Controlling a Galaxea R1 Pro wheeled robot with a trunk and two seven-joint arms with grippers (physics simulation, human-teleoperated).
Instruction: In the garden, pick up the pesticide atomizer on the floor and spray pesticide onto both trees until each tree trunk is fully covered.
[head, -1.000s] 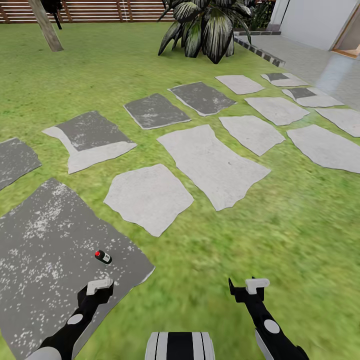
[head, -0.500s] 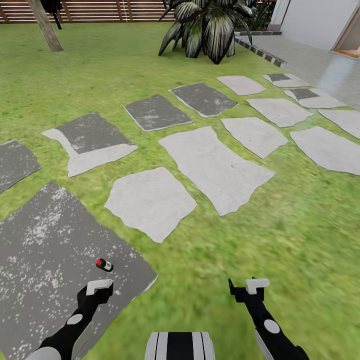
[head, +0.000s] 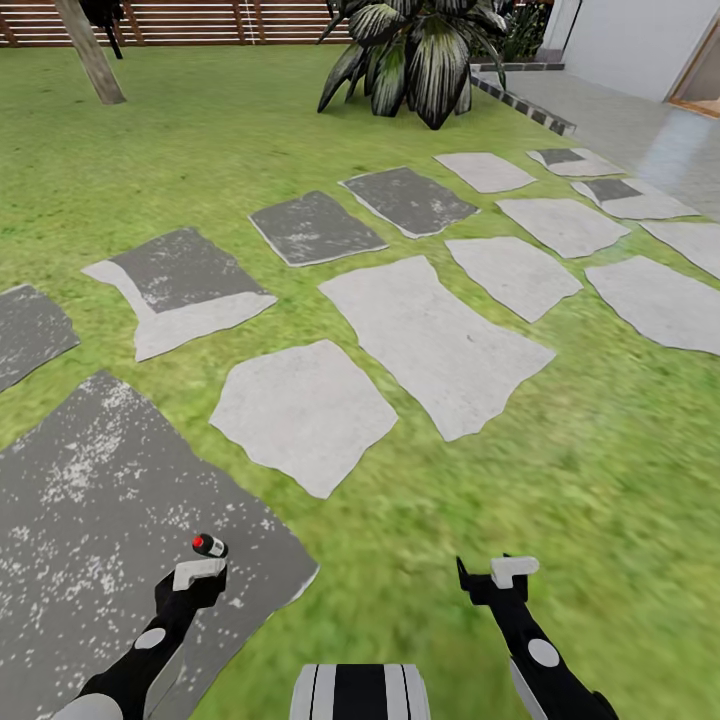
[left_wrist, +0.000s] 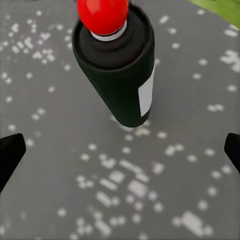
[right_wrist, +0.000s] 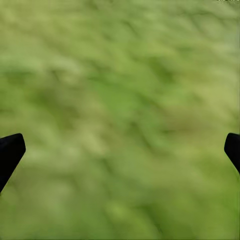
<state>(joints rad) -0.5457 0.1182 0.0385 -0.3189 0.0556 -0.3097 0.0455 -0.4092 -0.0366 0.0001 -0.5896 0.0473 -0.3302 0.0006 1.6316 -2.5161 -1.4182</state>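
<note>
The pesticide atomizer (head: 209, 546), a small dark bottle with a red top, stands upright on a dark grey speckled slab (head: 90, 520), not on the grass. My left gripper (head: 198, 573) hangs just short of it, open. In the left wrist view the atomizer (left_wrist: 120, 65) is ahead of the left gripper (left_wrist: 120, 155), whose fingertips (left_wrist: 10, 152) stand wide apart at the picture's edges. My right gripper (head: 505, 572) is open over the green floor (head: 560, 470); the right wrist view shows the right gripper (right_wrist: 120, 150) over blurred grass. A grey-tan tree trunk (head: 92, 50) leans at the far left.
Grey stepping slabs (head: 430, 335) spread across the lawn ahead. A broad-leaved bush (head: 420, 50) stands at the back, with a brown slat fence (head: 200, 20) behind it. Pale paving (head: 640, 130) and a white wall (head: 620, 40) lie at the far right.
The whole view has slid as the robot rolled forward. The atomizer now shows closer to my left gripper. Both grippers keep their pose and stay open.
</note>
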